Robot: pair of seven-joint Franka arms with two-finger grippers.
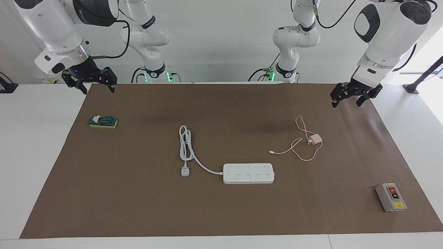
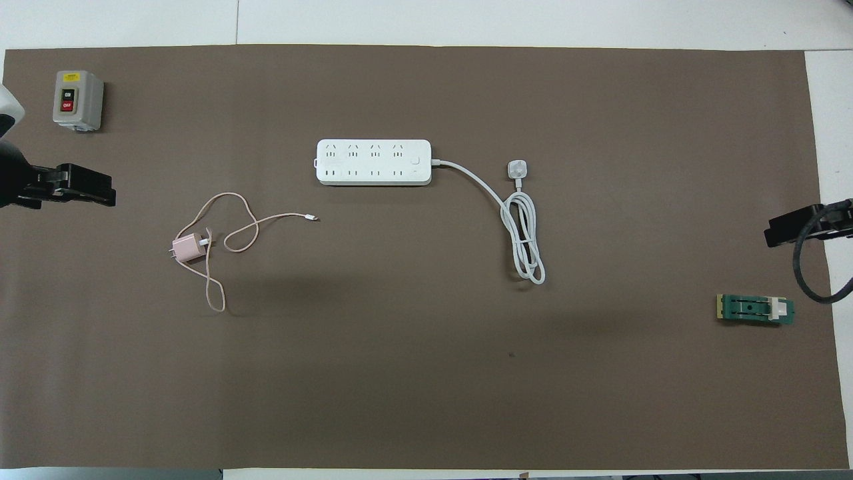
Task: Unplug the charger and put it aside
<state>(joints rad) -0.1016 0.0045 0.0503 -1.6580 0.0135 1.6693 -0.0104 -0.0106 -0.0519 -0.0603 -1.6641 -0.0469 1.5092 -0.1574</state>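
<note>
Pink charger unplugged, fully visible

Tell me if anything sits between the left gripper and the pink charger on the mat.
Nothing visible does. The left gripper is open, raised over the mat's edge at the left arm's end. The charger lies unplugged on bare brown mat, apart from the power strip and the switch box.

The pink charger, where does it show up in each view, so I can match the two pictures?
Facing view: charger right of centre, higher than the power strip.
Overhead view: charger left of centre, lower than the power strip.
Shared landmark: the grey switch box, at the left arm's end.
</note>
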